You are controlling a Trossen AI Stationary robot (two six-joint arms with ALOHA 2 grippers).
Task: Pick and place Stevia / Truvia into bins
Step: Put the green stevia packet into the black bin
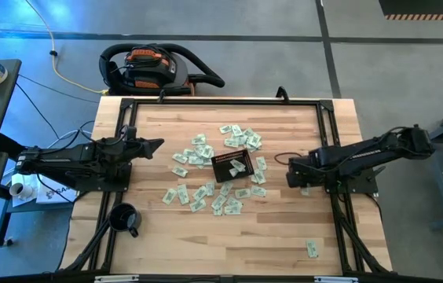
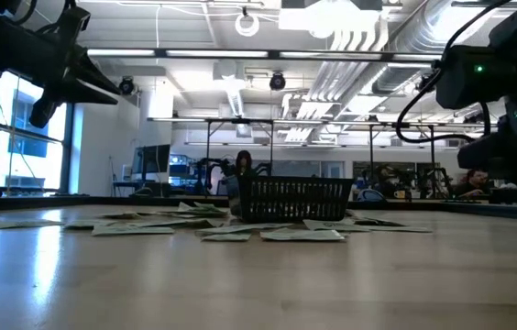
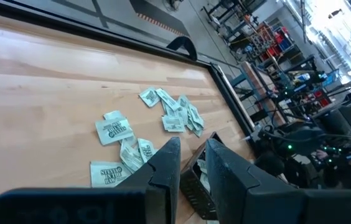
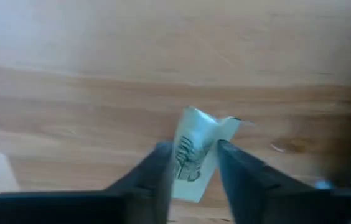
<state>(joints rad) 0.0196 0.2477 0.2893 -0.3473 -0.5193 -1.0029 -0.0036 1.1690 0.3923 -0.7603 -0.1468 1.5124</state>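
Observation:
Many pale green and white Stevia sachets [image 1: 206, 169] lie flat on the wooden table around a small black mesh basket [image 1: 231, 165], the bin, which also shows in the low view [image 2: 295, 197]. More than one sachet lies inside the basket. My right gripper [image 4: 194, 146] stands to the right of the heap [image 1: 300, 185], pointing down, closing on a single sachet [image 4: 197, 130]. My left gripper [image 3: 191, 165] hovers at the table's left [image 1: 155, 145], aimed toward the basket, its fingers slightly apart with nothing between them. My right gripper is closing on one sachet between its two fingers, which bear on its two long edges [image 4: 185, 162]. The fingers come from above, pointing down. The sachet is bowed between them, with its far end [image 4: 225, 124] crumpled. Whether it is clear of the wood, I cannot tell.
A round black mug [image 1: 125, 218] stands near the front left corner. One stray sachet [image 1: 312, 248] lies near the front right. A black frame [image 1: 221, 101] borders the table top. Bare wood lies along the front edge and at the far left.

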